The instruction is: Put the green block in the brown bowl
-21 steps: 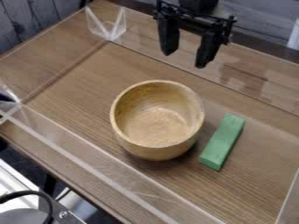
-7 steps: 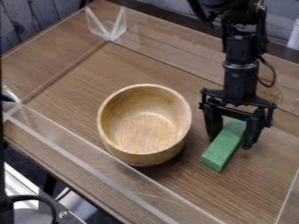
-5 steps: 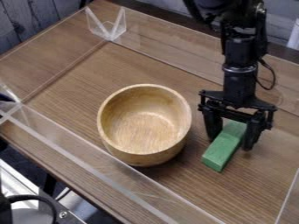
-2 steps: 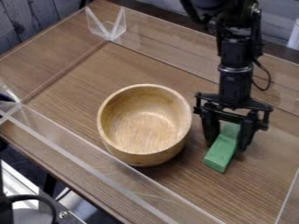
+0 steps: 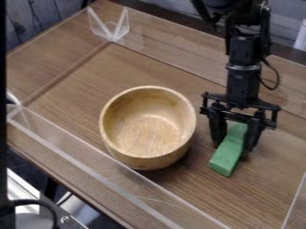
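Nearest the camera runs a clear plastic wall (image 5: pixel 72 152) that fences the wooden desk (image 5: pixel 107 72). Just behind it sits the round, light tan wooden bowl (image 5: pixel 147 125), thick-walled and empty. To the right of the bowl, close but apart from it, lies the small bright green rectangular block (image 5: pixel 231 153), its near end resting on the desk. Over its far end stands the black two-fingered gripper (image 5: pixel 239 131), pointing steeply down, its fingers partly closed and straddling the block on either side; they appear to press the block's sides, though true contact is hard to confirm from this angle. The block is not yet lifted, and it sits outside the bowl.

The grasp looks to be near one end, not the middle, so on lifting the block may pivot, droop or slip free. A low carry could knock it against the bowl's thick rim.

No brand, label or writing can be read anywhere.
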You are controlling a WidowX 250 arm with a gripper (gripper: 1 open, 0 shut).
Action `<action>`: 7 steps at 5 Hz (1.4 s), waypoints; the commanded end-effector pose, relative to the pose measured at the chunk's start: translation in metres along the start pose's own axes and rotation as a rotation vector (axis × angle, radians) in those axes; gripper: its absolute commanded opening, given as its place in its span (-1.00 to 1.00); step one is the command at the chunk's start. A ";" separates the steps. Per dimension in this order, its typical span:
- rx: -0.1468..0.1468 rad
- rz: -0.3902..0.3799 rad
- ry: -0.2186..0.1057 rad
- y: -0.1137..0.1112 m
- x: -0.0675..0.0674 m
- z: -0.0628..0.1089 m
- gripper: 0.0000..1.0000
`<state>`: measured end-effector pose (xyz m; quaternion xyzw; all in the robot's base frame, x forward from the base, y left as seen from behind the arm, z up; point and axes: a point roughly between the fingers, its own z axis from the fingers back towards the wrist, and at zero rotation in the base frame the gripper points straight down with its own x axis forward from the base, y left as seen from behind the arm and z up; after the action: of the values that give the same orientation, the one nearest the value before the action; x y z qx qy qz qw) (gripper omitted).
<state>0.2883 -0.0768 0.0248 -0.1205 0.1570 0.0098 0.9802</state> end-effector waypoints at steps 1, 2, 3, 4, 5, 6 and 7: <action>-0.038 -0.017 -0.056 0.007 0.006 0.036 1.00; -0.068 -0.011 -0.060 0.022 0.006 0.054 1.00; -0.065 -0.009 -0.048 0.013 0.005 0.040 1.00; -0.067 -0.001 -0.033 0.009 0.003 0.029 1.00; -0.068 0.007 -0.066 0.006 0.009 0.021 -1.00; -0.072 0.013 -0.103 0.005 0.013 0.015 -1.00; -0.063 0.012 -0.100 0.008 0.008 0.020 -1.00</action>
<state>0.2977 -0.0676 0.0304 -0.1542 0.1264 0.0273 0.9795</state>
